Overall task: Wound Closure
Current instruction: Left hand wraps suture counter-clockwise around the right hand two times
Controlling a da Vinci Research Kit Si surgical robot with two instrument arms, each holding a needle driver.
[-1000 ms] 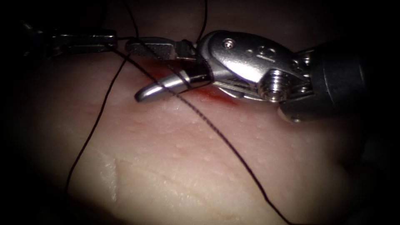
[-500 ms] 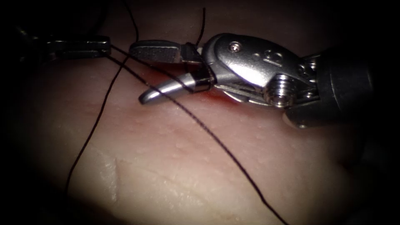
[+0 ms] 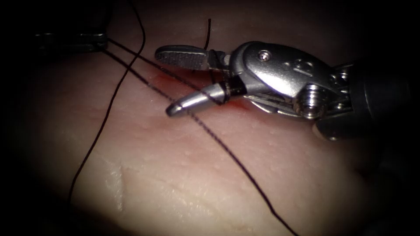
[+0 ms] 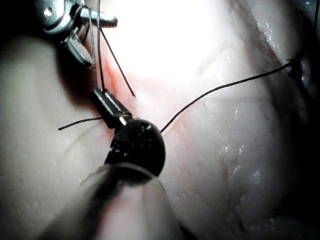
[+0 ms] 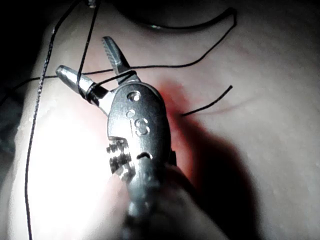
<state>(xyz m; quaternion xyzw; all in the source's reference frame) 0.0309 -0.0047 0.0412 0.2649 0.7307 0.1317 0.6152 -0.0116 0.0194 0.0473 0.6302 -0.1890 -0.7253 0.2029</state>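
Right end effector [image 3: 175, 81] gaping over the red fluid [image 3: 164, 78], thread [image 3: 227, 150] looped around its jaws, gripping nothing. Left end effector [image 3: 101, 42] clamped on two thread strands. Tissue [image 3: 183, 175] beneath. Needle visible in the right wrist view.

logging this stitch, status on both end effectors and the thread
Right end effector open, thread strands crossing between its jaws. Left end effector shut on thread. Red fluid on tissue under right tool.

This is looking like a practice lab for sewing up cuts. A piece of pale tissue [image 3: 197, 175] is lying under a bright light, dark thread [image 3: 227, 148] is running across it, and a shiny metal end effector [image 3: 175, 81] is reaching in from the right of the frame.
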